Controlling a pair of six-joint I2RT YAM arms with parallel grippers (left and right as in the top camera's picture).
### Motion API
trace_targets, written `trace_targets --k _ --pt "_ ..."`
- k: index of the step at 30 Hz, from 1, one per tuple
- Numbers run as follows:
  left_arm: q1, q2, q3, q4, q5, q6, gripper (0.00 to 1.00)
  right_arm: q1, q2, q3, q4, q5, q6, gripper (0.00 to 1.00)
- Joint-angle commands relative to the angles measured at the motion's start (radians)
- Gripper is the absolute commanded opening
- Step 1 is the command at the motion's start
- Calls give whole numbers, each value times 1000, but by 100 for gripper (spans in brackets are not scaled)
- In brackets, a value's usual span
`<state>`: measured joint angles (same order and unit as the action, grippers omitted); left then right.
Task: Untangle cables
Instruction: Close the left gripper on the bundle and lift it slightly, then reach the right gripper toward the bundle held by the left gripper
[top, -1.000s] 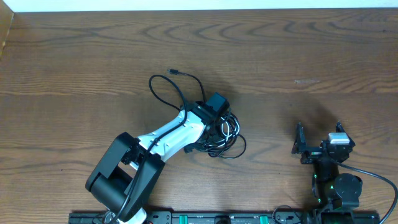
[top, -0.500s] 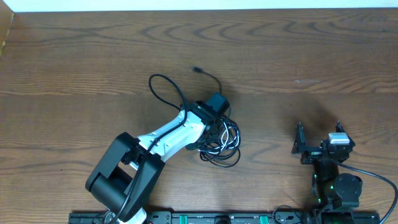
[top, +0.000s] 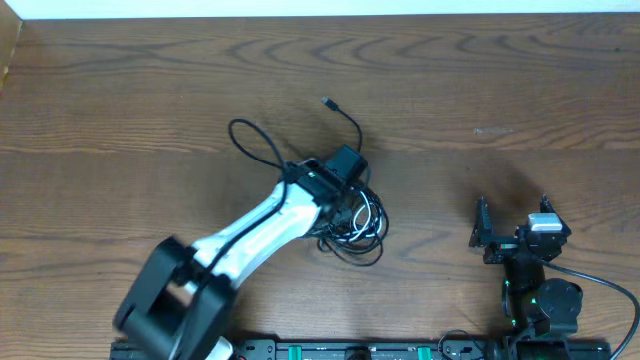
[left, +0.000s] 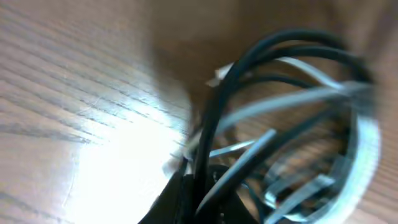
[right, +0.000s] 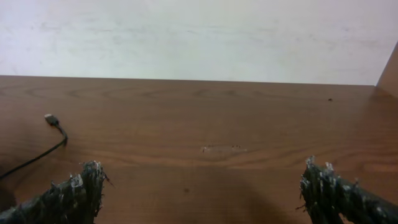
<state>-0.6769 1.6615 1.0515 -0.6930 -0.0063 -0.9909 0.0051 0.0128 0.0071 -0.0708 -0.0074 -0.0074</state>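
The cables (top: 358, 226) lie in a tangle of black and white cords at the table's middle. One black cord runs out of the tangle (top: 250, 142), and its plug end (top: 327, 102) lies farther back. My left gripper (top: 343, 195) sits on the tangle's upper edge. In the blurred left wrist view it (left: 200, 196) is shut on a black cable (left: 214, 118) that runs up from its jaws, with white cords (left: 298, 102) to the right. My right gripper (top: 510, 226) stands open and empty at the right; its fingers (right: 78, 193) are wide apart over bare wood.
The wooden table (top: 480, 80) spreads all round the tangle. A black plug and cord (right: 51, 119) show at the left of the right wrist view. The table's back edge meets a white wall (right: 199, 37). The arm bases sit along the front rail (top: 330, 350).
My left gripper has shut on a black cable and risen slightly. The plug end slid right and back, and the tangle drew tighter. The right arm has not moved.
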Motion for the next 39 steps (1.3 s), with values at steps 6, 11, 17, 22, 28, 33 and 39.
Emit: trace_targets --k 6,11,17,22,28,33,39 --pt "80 -180 30 -5 -1 -45 7 9 -1 -2 -2 9 10 99" --pt "101 -240 30 -5 -2 -106 7 9 -1 -2 -3 -5 16 99" --pt "101 -289 30 -5 -2 -153 7 9 -1 -2 22 -68 150 99" --pt "105 -298 30 -1 -3 -156 8 9 -1 13 9 -143 182 99" --pt "135 -299 30 1 -2 -203 8 9 32 174 -159 -142 197 99" --pt "144 -302 30 23 7 -259 7 9 164 341 -295 -142 198 99" --pt "145 -305 30 51 14 -417 7 9 449 550 -343 -380 197 99"
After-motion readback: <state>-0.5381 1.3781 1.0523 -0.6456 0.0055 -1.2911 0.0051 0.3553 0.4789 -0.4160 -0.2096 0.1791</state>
